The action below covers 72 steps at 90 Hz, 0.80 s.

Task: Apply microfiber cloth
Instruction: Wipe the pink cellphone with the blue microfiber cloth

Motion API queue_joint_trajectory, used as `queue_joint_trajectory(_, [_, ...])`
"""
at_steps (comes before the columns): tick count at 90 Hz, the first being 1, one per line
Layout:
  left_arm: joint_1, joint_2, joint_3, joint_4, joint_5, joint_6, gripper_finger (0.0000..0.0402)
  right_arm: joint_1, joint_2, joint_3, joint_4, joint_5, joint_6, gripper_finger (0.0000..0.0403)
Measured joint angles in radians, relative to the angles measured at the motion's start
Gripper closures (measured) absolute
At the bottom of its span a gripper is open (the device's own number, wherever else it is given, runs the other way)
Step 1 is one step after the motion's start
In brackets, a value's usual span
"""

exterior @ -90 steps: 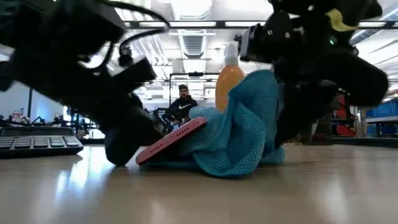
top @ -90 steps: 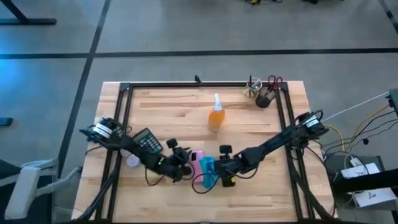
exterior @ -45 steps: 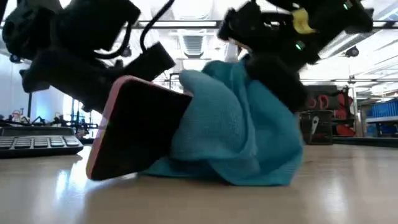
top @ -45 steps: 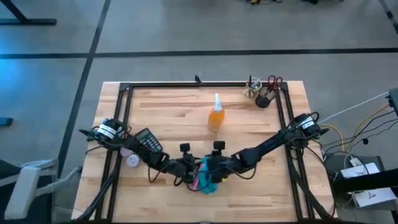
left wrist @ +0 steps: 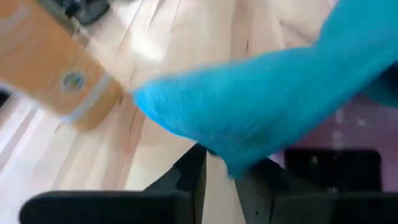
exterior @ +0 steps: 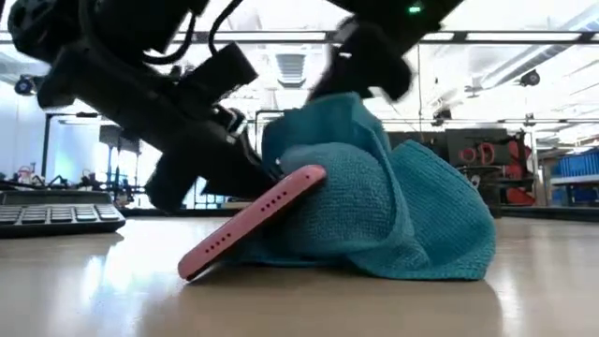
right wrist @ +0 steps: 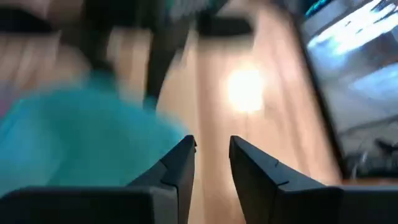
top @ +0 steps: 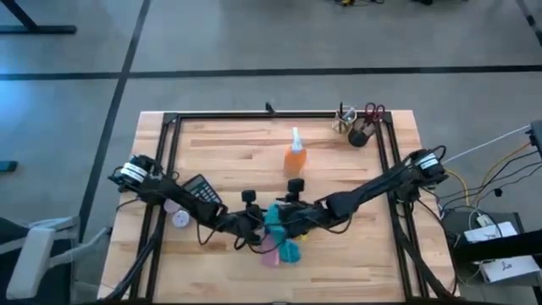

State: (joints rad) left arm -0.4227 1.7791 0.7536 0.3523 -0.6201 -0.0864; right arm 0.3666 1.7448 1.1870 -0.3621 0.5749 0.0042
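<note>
The turquoise microfiber cloth (exterior: 393, 215) lies bunched on the table near its front edge, draped against a pink-edged phone (exterior: 253, 225) that slants up from the wood. In the high view the cloth (top: 279, 230) sits between both grippers. My left gripper (top: 251, 229) comes from the table's left and is beside the phone, its fingers a little apart. My right gripper (right wrist: 212, 152) hovers just above the cloth's top, fingers a narrow gap apart with bare wood showing between them. My left gripper is beside the phone's raised end (exterior: 285, 183), coming slanting down from the table's left. The cloth (left wrist: 261, 99) covers part of the fingertips in the wrist view. The phone is tilted, its lower end (exterior: 192, 267) on the table. My right gripper: I cannot tell whether it touches the cloth.
An orange spray bottle (top: 294, 157) stands mid-table behind the grippers. A calculator (top: 201, 191) and a small white disc (top: 181, 219) lie at the left. A cup with scissors (top: 360, 129) stands at the far right corner. Black frame rails run along the table's edges.
My left gripper tipped the phone up steeply, then lowered it to a shallower slant, its lower end staying on the table. My right gripper has gone toward the table's left and far edge. The cloth, drawn up into a peak before, has slumped and spread out toward the right.
</note>
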Motion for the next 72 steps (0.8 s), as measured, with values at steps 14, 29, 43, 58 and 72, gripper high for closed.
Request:
queue_joint_trajectory(14, [-0.045, -0.030, -0.035, 0.008, -0.008, -0.106, 0.0342, 0.039, -0.030, -0.043, -0.118, -0.275, 0.245, 0.0307])
queue_joint_trajectory(29, [-0.050, 0.084, -0.066, 0.147, -0.018, -0.171, 0.0342, 0.117, 0.017, -0.138, 0.151, -0.296, 0.344, 0.0302])
queue_joint_trajectory(43, [-0.045, 0.209, -0.036, 0.283, -0.043, -0.177, 0.0342, 0.122, 0.134, -0.161, 0.321, -0.196, 0.339, 0.0318])
queue_joint_trajectory(58, [-0.039, 0.290, 0.018, 0.385, -0.008, -0.124, 0.0342, 0.094, 0.204, -0.112, 0.430, -0.213, 0.250, 0.0338])
queue_joint_trajectory(72, [-0.008, 0.275, 0.044, 0.395, 0.037, -0.021, 0.0342, 0.081, 0.190, -0.037, 0.446, -0.210, 0.152, 0.0348])
